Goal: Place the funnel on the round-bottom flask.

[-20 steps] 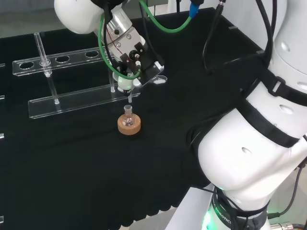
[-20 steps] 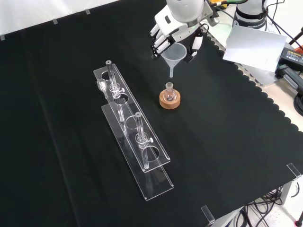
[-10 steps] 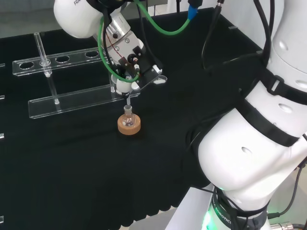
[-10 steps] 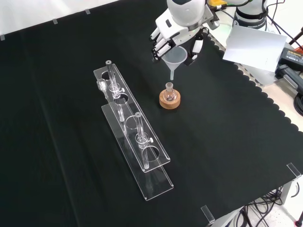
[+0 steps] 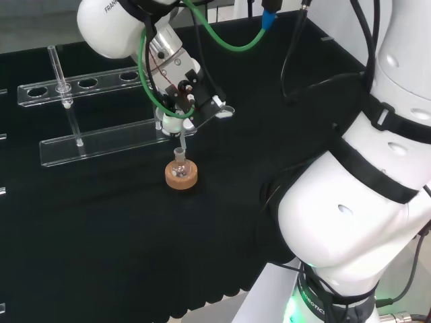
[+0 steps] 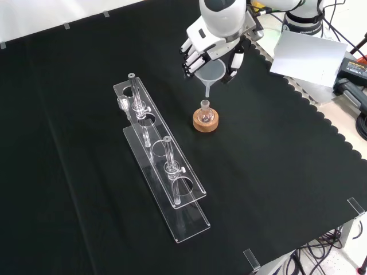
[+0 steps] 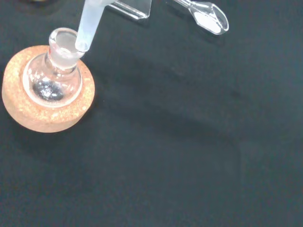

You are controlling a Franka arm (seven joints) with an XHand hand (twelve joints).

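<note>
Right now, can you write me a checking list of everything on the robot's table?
Surface: black cloth, nothing spilled.
Job's things: clear funnel held above the round-bottom flask on its cork ring; stem tip at the flask's mouth, not seated.
Clutter: clear tube rack with tubes; a clear spoon.
Robot hand: robot hand curled round the funnel.
Cables: green cable and black ones on the arm.
Surroundings: grey box beyond the cloth's edge.
</note>
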